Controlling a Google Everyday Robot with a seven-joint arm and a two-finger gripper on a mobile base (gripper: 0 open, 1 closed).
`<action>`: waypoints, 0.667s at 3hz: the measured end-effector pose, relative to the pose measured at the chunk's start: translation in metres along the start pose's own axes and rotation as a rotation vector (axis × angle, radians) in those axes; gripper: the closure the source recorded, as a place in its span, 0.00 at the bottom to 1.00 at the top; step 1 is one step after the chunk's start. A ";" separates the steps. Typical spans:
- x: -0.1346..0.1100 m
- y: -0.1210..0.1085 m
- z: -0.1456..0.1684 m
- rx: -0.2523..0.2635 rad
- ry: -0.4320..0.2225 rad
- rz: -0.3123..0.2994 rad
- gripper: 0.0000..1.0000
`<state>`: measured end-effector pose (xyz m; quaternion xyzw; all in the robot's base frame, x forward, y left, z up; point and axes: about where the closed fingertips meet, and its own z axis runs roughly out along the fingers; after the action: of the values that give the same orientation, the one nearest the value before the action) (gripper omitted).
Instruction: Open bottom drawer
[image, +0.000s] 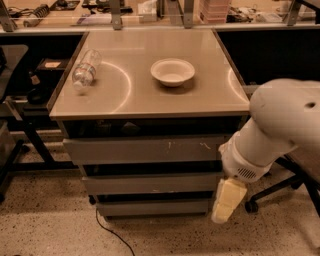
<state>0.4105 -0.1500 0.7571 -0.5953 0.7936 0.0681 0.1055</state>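
A grey cabinet (150, 102) stands in the middle of the view, and its flat top carries two things. A clear bottle (86, 69) lies on its side near the left edge, and a white bowl (172, 71) sits upright right of centre, well apart from the bottle. Three drawer fronts are stacked below the top. The top drawer (145, 149) is the tallest and has white scratches toward its right. The middle drawer (150, 182) sits under it. The bottom drawer (152, 206) is lowest, just above the speckled floor (50, 220). Its plain front faces the camera with a dark gap above it, and it looks shut, since only the front can be seen. The white arm (280, 125) comes in from the right edge and bends down beside the cabinet's right side. The cream gripper (226, 204) hangs from it, pointing down and a little to the left. It sits at the right end of the lower two drawers, level with their fronts. From this angle it shows as a single pale block, so whether it is spread or closed cannot be told, and neither can whether it touches either drawer. A dark cable (111, 234) trails over the floor in front of the cabinet. A chair base (262, 196) shows behind the arm at the right.
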 end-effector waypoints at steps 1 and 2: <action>0.019 0.019 0.068 -0.097 -0.004 0.076 0.00; 0.028 0.024 0.129 -0.166 -0.030 0.125 0.00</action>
<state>0.3910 -0.1396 0.6245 -0.5503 0.8191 0.1491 0.0631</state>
